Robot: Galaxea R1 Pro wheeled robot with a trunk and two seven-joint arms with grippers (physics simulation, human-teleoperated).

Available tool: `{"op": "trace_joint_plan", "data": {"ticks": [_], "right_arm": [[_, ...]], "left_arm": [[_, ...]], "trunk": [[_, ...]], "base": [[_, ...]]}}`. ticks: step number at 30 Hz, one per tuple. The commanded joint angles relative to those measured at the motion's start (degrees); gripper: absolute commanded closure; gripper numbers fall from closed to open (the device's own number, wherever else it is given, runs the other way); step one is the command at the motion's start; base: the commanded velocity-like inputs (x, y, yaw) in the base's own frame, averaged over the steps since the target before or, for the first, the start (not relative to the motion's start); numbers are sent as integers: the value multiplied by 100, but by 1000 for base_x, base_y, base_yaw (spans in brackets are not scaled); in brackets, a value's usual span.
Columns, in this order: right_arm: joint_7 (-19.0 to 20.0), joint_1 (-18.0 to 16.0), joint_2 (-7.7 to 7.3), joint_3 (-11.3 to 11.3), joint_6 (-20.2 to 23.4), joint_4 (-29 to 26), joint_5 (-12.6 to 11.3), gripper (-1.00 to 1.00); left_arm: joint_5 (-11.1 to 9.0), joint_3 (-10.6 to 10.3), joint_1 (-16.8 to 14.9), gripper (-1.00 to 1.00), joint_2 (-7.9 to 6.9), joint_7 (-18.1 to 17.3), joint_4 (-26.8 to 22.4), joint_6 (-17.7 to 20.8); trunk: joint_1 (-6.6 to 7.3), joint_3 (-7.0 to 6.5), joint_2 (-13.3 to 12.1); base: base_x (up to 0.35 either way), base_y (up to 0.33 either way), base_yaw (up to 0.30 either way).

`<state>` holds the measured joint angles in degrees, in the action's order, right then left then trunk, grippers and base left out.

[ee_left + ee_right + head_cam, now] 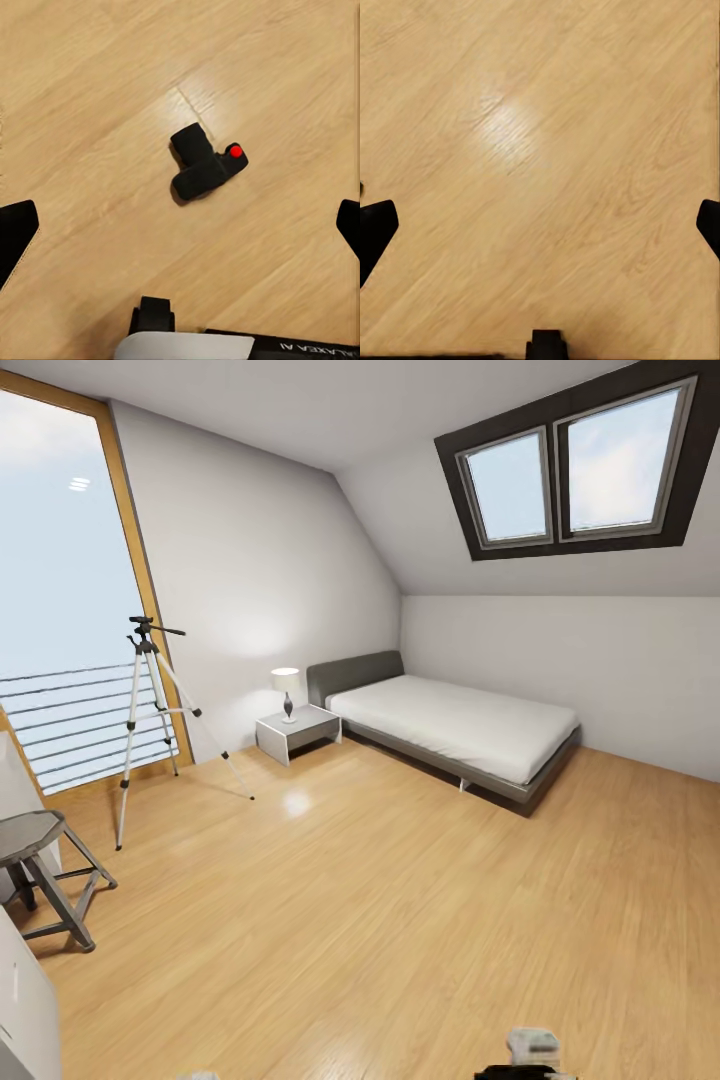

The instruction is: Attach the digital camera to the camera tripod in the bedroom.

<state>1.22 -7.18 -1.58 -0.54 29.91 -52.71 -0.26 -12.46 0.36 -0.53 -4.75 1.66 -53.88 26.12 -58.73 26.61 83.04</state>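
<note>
The small black digital camera [204, 163] with its red button is seen lying on the light wood floor [90, 105] between the widely parted fingertips of the left gripper [180, 225], the right gripper [540, 225] likewise being spread wide over bare boards, while the tall silver-legged camera tripod [150, 710] is stood by the wood-framed window [60, 560].

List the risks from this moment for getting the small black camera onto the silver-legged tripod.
The small black digital camera with a red button lies flat on the light wood floor, so the open left gripper could push it along rather than grasp it. The tall tripod with thin silver legs stands far off by the window; its spread legs could be bumped on approach, near the grey octagonal stool.
</note>
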Motion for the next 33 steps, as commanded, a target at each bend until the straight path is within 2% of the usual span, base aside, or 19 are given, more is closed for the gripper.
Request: {"op": "trace_joint_plan", "data": {"ticks": [1, 5, 6, 7, 13, 17, 22, 23, 28, 30, 33], "right_arm": [[5, -314, 5, -11, 298, -137, -13, -100], [9, -987, 22, -17, 736, -127, -25, -100], [19, -1340, 27, -20, 914, -2, -31, -100], [23, -1520, 34, -21, 984, 84, -33, -100], [33, -2583, 70, -29, 1160, 776, -48, -100], [35, -3080, 81, -32, 1194, 1142, -133, -100], [39, -3351, 90, -35, 1206, 1192, -358, -100], [38, -3399, 93, -36, 1196, 1157, -446, -100], [7, -3461, 102, -6, 1146, 1094, -557, -100], [-4, -3472, 94, 6, 1134, 1084, -557, -100], [-9, -3480, 81, 15, 1126, 1077, -555, -100]], "left_arm": [[-58, 3, -73, -100, 11, 154, -292, 429], [-85, 3, -537, -100, 25, 458, -576, 1173], [-106, 5, -862, -100, 29, 556, -587, 1471], [-113, 6, -1034, -100, 30, 591, -554, 1590], [-135, 8, -2162, -100, 67, 690, 30, 1933], [-126, 4, -2900, -100, 241, 709, 561, 1957], [-79, -16, -3468, -100, 637, 764, 909, 1750], [-56, -35, -3576, -100, 787, 795, 978, 1631], [-49, -50, -3719, -100, 1035, 894, 1075, 1367], [-69, -52, -3744, -100, 1091, 903, 1086, 1286], [-88, -53, -3761, -100, 1276, 934, 1085, 1218]], "trunk": [[0, 8, 4], [0, 8, 4], [0, 8, 4], [0, 8, 4], [0, 8, 4], [0, 8, 4], [0, 8, 4], [0, 8, 4], [0, 8, 4], [0, 8, 4], [0, 8, 4]], "base": [[0, 0, 0], [0, 0, 0], [0, 0, 0], [0, 0, 0], [0, 0, 0], [0, 0, 0], [0, 0, 0], [0, 0, 0], [0, 0, 0], [0, 0, 0], [0, 0, 0]]}}
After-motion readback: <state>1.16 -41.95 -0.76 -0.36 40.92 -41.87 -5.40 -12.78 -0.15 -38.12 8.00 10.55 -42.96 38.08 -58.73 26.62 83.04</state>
